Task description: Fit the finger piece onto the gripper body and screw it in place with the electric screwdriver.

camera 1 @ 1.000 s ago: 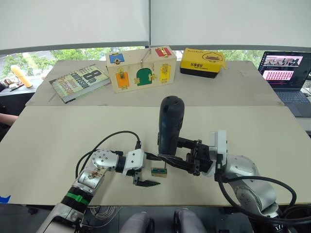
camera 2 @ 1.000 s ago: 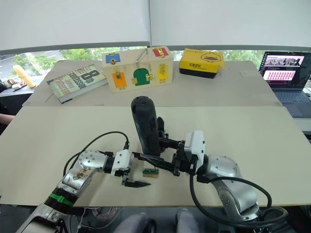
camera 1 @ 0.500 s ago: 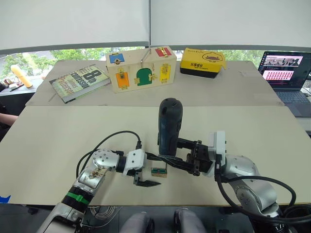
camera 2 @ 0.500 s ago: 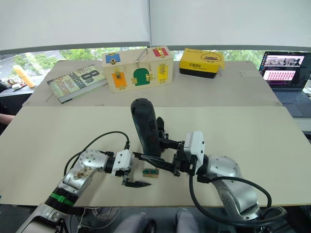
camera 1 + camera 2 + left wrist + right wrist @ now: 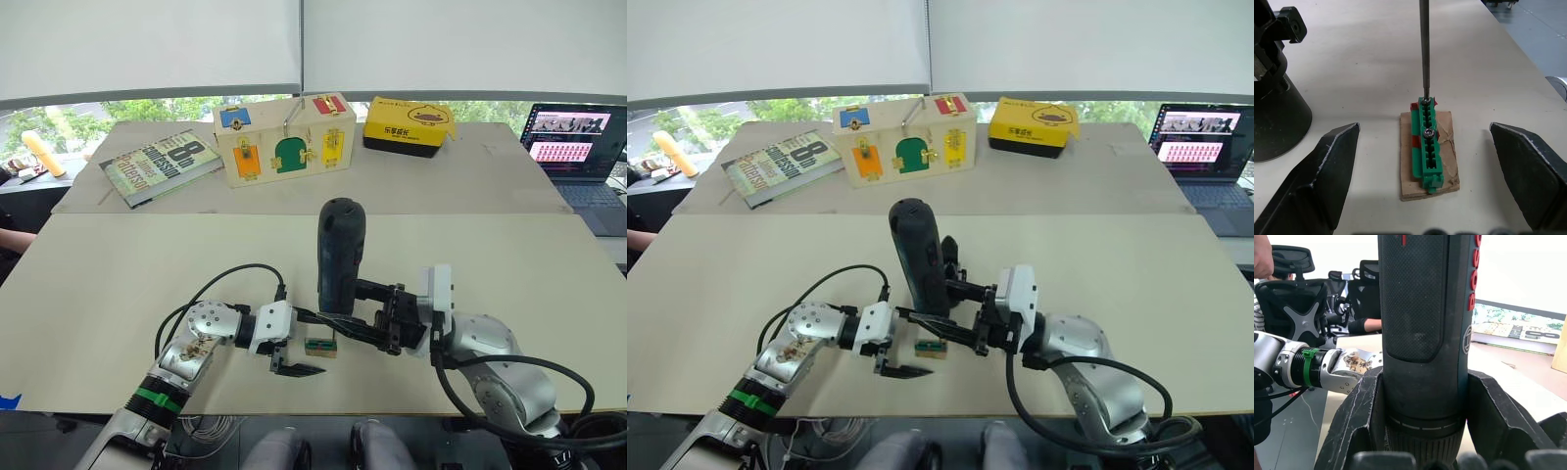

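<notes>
Right gripper (image 5: 338, 323) clamps the electric screwdriver (image 5: 339, 253); left gripper (image 5: 1425, 171) spread (green block (image 5: 1427, 147) between).

The electric screwdriver (image 5: 1425, 333) had a matt, finely textured dark plastic grip and a thin smooth metal bit (image 5: 1423, 49), the green block (image 5: 1427, 144) looked like glossy plastic on brown cardboard (image 5: 1444, 164), and the counter (image 5: 118, 284) was matt beige.

Left gripper (image 5: 1425, 196) fingers spread wide; right gripper (image 5: 1422, 431) fingers apparently clamped.
</notes>
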Motion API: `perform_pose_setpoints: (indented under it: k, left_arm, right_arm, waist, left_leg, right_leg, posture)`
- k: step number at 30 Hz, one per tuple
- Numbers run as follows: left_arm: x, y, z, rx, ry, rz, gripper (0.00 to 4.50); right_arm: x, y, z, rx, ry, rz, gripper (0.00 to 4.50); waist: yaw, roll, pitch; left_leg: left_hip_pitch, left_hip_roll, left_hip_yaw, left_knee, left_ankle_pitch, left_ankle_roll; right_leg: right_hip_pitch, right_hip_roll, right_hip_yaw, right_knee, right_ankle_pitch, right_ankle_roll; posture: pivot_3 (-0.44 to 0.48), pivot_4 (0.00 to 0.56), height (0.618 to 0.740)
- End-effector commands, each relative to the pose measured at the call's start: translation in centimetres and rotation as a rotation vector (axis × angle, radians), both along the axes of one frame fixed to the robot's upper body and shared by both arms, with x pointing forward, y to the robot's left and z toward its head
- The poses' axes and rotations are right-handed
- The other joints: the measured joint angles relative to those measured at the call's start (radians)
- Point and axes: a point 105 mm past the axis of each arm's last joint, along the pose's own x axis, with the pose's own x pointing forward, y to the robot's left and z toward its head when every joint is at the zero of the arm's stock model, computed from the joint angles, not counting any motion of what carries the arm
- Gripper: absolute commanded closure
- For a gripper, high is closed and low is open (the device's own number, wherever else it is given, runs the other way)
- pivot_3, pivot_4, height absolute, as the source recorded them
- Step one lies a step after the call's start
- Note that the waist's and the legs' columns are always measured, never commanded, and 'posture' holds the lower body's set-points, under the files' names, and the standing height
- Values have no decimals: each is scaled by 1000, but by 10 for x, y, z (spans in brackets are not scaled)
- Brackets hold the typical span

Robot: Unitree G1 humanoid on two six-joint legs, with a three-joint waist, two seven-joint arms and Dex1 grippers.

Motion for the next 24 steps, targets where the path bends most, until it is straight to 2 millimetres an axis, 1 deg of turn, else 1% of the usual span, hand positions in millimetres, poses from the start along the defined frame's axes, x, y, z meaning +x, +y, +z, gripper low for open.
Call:
perform_pose_setpoints:
  k: [1, 24]
  left_arm:
    - [0, -4, 12, -21, -44, -19, 0]
    - [-1, -5, 13, -26, -43, -19, 0]
  right_arm:
    - [-8, 3, 16, 38, -64, 36, 2608]
    - [-6, 0, 14, 20, -57, 16, 2608]
  waist:
    - [0, 0, 0]
    - [0, 0, 0]
  left_leg:
    - [0, 0, 0, 0, 0, 0]
    - [0, 0, 0, 0, 0, 0]
  right_leg:
    - [0, 0, 0, 0, 0, 0]
    - [0, 0, 0, 0, 0, 0]
  posture:
    - [0, 150, 740]
    - [0, 150, 740]
